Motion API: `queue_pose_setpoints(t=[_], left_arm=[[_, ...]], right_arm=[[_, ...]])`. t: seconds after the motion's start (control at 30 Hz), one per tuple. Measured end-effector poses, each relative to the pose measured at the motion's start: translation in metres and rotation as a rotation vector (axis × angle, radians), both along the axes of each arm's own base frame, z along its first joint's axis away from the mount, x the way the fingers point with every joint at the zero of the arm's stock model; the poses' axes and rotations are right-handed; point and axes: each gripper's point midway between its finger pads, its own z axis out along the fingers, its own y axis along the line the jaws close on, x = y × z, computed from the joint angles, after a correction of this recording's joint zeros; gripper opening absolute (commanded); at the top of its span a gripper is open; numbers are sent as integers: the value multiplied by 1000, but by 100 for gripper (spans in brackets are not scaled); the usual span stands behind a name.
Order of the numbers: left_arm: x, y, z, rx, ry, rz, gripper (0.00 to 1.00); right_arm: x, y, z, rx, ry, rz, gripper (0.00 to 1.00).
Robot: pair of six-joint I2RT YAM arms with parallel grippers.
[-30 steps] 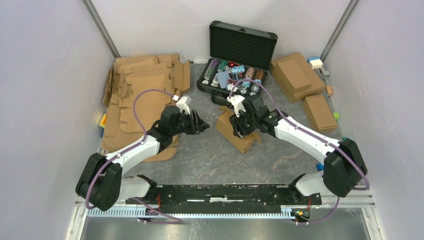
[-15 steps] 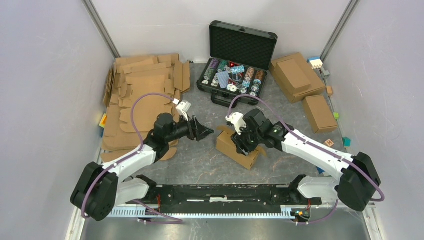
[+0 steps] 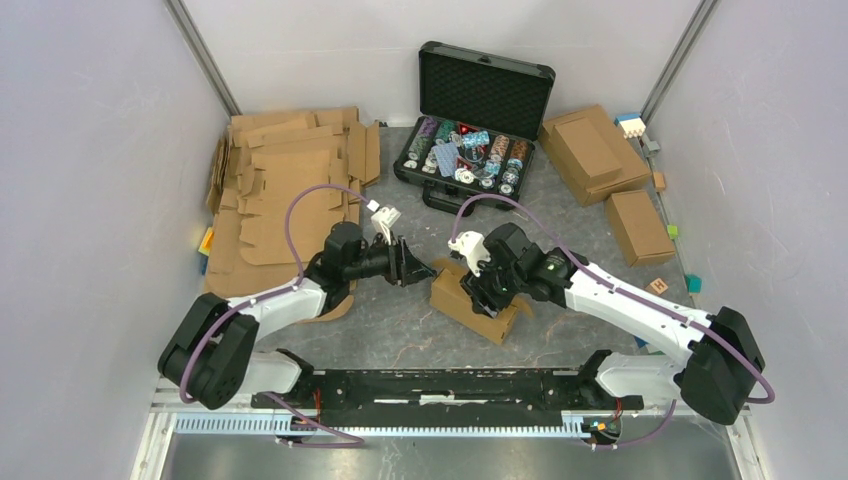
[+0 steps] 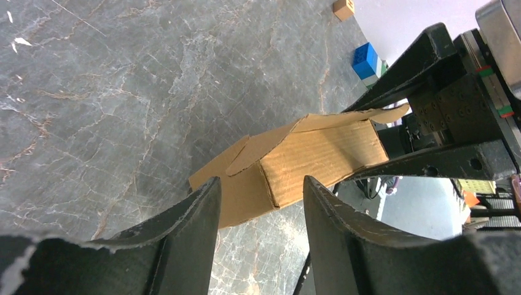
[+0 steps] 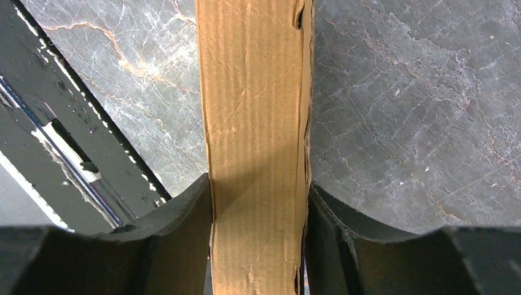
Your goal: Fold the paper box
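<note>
Jaws of my right gripper [image 5: 258, 187] pinch the paper box [image 5: 255, 92]; my left gripper [image 4: 261, 181] stands open just beside it

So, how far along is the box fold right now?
Done: the plain brown cardboard paper box stands formed into a shallow rectangular shell. In hand: the right gripper clamps its two sides; the left gripper, open, faces one end. Left: that end's rounded flap sticks out, not yet tucked.
</note>
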Motion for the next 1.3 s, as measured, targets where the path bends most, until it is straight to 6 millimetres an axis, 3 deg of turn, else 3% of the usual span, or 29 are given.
queue_pose_setpoints(t=[0.13, 0.23, 0.4, 0.53, 0.87, 1.0, 1.3], left_arm=[[3, 0, 1, 18, -6, 15, 68], [3, 1, 0, 32, -8, 27, 68], [2, -1, -1, 48, -6, 21, 57], [0, -2, -3, 64, -16, 18, 41], [-11, -14, -3, 87, -44, -31, 27], [-15, -20, -4, 132, -76, -35, 6], [-8, -20, -5, 250, -144, 35, 3]], right_arm=[[-1, 1, 0, 1, 0, 3, 46], [-2, 1, 0, 1, 0, 8, 46], [-4, 3, -1, -4, 4, 15, 44], [-5, 3, -4, -13, 13, 20, 43], [-6, 2, -6, -23, 15, 20, 43], [-6, 2, -7, -27, 15, 20, 42], [-4, -1, -8, -52, -5, 4, 42]])
